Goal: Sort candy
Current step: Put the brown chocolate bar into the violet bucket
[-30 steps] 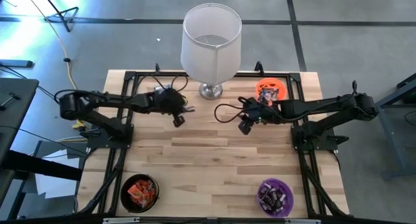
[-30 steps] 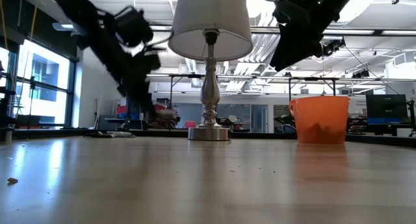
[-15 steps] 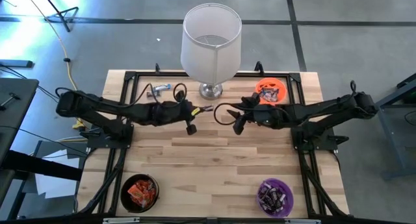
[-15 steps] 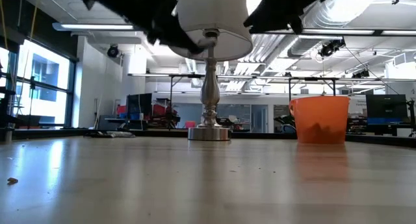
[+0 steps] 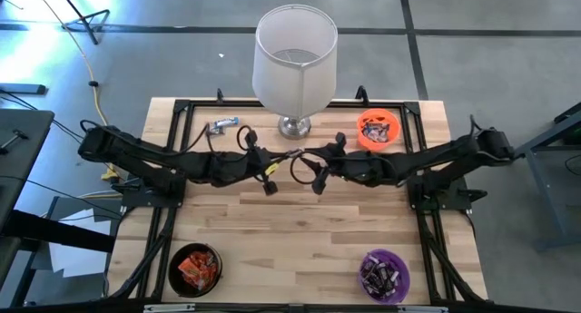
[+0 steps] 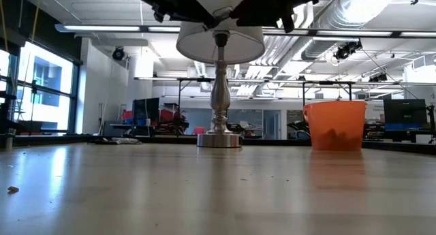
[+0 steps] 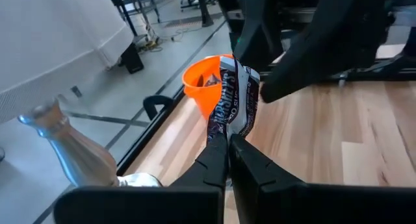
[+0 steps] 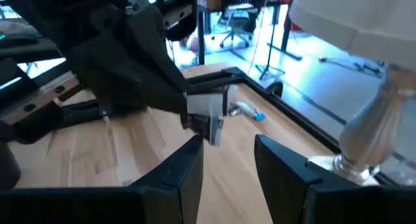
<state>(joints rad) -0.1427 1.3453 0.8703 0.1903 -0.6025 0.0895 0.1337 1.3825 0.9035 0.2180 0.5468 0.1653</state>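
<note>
Over the table's middle, just in front of the lamp (image 5: 292, 50), the two arms meet nose to nose. The left gripper (image 7: 227, 141) is clamped on a silvery candy (image 7: 235, 100), held above the table, its long axis running on out from the fingertips toward 3 o'clock. The right gripper (image 8: 226, 149) faces it from that side, fingers apart, the candy (image 8: 207, 117) just ahead of the gap, not yet between them. A handover looks likely; the right need only advance toward 9 o'clock.
</note>
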